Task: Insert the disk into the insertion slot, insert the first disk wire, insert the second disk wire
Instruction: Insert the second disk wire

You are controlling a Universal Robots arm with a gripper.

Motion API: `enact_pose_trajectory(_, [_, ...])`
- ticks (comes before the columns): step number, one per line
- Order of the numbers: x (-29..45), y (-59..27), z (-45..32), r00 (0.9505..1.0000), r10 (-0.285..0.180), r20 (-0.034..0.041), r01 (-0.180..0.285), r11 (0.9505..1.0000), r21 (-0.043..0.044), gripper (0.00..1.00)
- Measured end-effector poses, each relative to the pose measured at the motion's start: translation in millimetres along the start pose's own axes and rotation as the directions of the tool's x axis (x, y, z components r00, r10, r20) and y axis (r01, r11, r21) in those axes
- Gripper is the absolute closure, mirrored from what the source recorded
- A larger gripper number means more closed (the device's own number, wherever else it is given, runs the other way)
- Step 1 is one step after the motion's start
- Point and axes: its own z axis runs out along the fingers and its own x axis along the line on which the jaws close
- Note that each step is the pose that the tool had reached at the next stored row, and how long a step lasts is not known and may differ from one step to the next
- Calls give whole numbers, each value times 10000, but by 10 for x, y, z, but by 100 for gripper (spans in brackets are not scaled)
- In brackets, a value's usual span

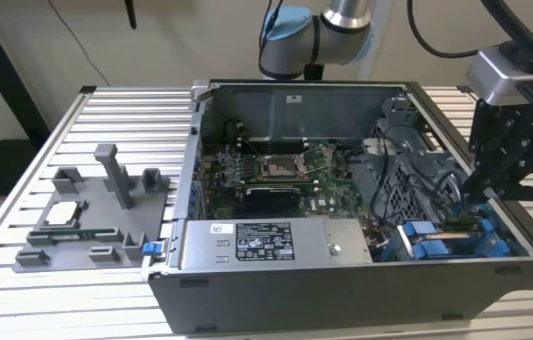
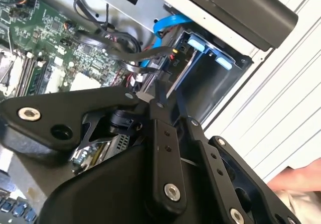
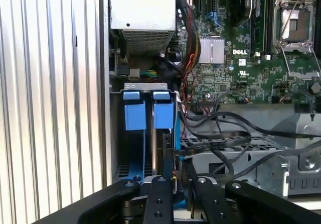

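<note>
- Reaching down into the open computer case (image 1: 276, 297), the claw (image 1: 475, 190) is hanging over the case's corner on the exterior view's right, at the near edge, where the blue drive bays sit.
- Sitting upright in the slot (image 3: 148, 133), the disk (image 3: 165, 148) is showing as a thin dark edge between blue carrier tabs (image 3: 163, 114); in the second wrist view the slot (image 2: 210, 86) is opening just past the claw tips.
- Judging by both wrist views, the claw (image 3: 176, 169) is holding its fingers apart near the disk's edge, but I cannot tell what, if anything, is being gripped.
- Handling: the disk is looking rigid, fairly heavy for its size and shock-sensitive, so the blue plastic frame is the safer place to hold; the frame's clips would probably flex. The wires (image 3: 220, 133) are soft and springy and are better taken by the stiff plug than by the cord.
- Room: sheet-metal walls are closing in on both sides of the slot, black cables are crowding the side toward the circuit board (image 3: 241, 58), and the case wall is standing just beside the bays, leaving mostly a straight up-and-down path.
</note>
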Motion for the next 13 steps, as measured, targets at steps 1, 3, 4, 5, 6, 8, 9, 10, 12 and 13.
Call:
enact_pose_trajectory(1, [-3,0,-27,10000,1,-1,-1,10000,-4,0])
enact_pose_trajectory(3, [-9,-1,-77,10000,1,1,-1,10000,-11,0])
enact_pose_trajectory(4, [-12,-1,-105,10000,1,0,-1,10000,-14,0])
enact_pose_trajectory(5, [-15,-1,-132,10000,2,-1,-2,10000,-17,0])
enact_pose_trajectory(6, [-18,-1,-157,10000,2,-1,-2,10000,-19,0])
enact_pose_trajectory(8, [-22,-1,-191,10000,2,0,-2,10000,-20,0])
enact_pose_trajectory(9, [-22,-1,-195,10000,3,0,-3,10000,-19,0])
enact_pose_trajectory(10, [-22,-1,-195,10000,2,2,-2,10000,-20,0])
enact_pose_trajectory(12, [-22,-1,-197,10000,2,0,-2,10000,-19,0])
enact_pose_trajectory(13, [-23,-2,-197,10000,2,0,-2,10000,-20,0])
